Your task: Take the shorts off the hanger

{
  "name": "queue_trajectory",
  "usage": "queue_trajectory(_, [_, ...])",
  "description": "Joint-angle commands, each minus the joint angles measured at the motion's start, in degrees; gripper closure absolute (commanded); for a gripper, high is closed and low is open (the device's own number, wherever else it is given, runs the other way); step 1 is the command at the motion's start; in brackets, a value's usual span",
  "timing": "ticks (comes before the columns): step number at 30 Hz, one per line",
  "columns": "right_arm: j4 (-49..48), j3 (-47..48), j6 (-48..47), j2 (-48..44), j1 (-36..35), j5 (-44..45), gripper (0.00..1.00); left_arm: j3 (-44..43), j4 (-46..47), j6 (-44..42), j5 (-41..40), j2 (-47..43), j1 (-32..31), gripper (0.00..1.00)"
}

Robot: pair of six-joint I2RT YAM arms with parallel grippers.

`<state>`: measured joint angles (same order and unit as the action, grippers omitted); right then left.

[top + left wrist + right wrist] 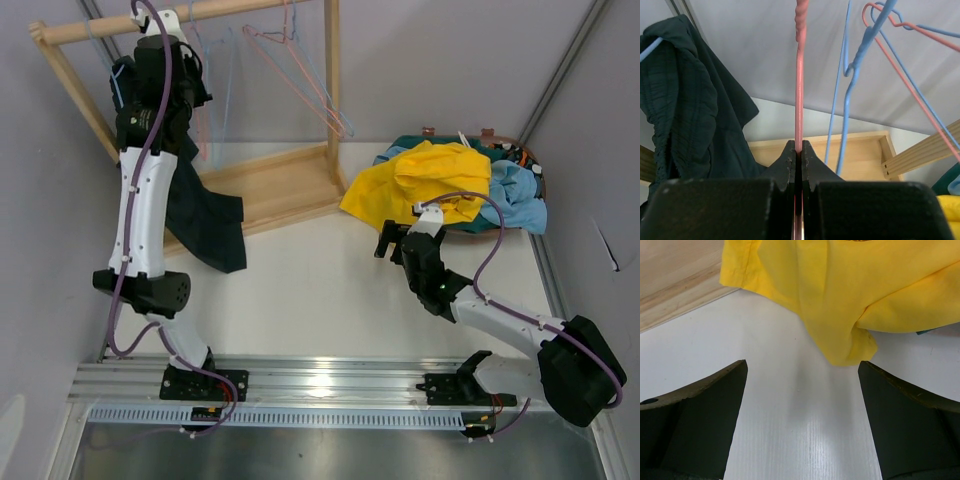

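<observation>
The flat white table (320,290) is filling the top view, and the light wooden clothes rack (290,185) is standing on it toward 11 o'clock, its round rail running across the upper edge. The black soft fabric shorts (210,225) are hanging down at the rack's 9 o'clock side, partly behind the left arm; in the left wrist view a light blue wire is showing at their top edge, though how they are hung cannot be told. Toward 2 o'clock, the bright yellow soft shorts (425,185) are lying on top of a heap of shorts, with the light blue shorts (515,195) showing at its 3 o'clock side. The left gripper (798,150) is reaching up near the rail, clenched on the thin pink wire hanger (799,100), with two blue wire hangers (850,75) dangling just beside it at 3 o'clock. The right gripper (802,390) is hovering low over the table, jaws spread wide and holding nothing, the yellow hem lying at its 12 o'clock.
</observation>
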<state>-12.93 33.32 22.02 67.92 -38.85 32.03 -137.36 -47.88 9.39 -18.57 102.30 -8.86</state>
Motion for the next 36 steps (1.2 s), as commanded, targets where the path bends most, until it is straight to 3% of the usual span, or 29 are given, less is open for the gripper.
queue_trajectory(1, [-3.6, -0.19, -0.31, -1.21, -0.26, 0.75, 0.01, -1.07, 1.29, -0.69, -0.95, -0.7, -0.01, 1.0])
queue_trajectory(10, [-3.24, -0.01, -0.22, -1.03, -0.44, 1.19, 0.01, 9.82, 1.56, 0.98, 1.08, -9.57, -0.01, 0.96])
queue_trajectory(15, [-2.11, 0.25, 0.21, -1.74, -0.79, 1.54, 0.01, 14.39, 1.47, 0.98, 1.43, -12.91, -0.01, 0.88])
queue_trajectory(18, [-1.05, 0.08, 0.57, -2.79, -2.01, 2.33, 0.01, 15.1, 1.12, 1.16, 1.43, -14.49, -0.01, 0.79])
queue_trajectory(21, [0.09, -0.01, 0.83, -3.93, -3.59, 3.91, 0.01, 15.11, 0.68, 1.07, 1.69, -16.07, -0.01, 0.59])
queue_trajectory(22, [0.27, -0.1, 0.83, -4.02, -3.95, 4.44, 0.01, 14.5, 0.33, 1.07, 1.69, -16.25, -0.01, 0.48])
queue_trajectory(25, [0.8, -0.36, 0.92, -4.73, -5.09, 5.06, 0.01, 13.79, -0.9, 0.98, 0.99, -17.92, -0.01, 0.35])
queue_trajectory(31, [0.54, -1.15, 0.48, -4.81, -5.62, 4.97, 0.01, 14.84, -1.08, -1.38, -3.83, -21.79, 0.07, 0.16])
queue_trajectory(36, [-1.04, -0.8, -1.54, -2.62, -6.15, 3.04, 0.01, 21.07, 1.03, -1.92, -6.82, -26.35, 4.55, 0.13])
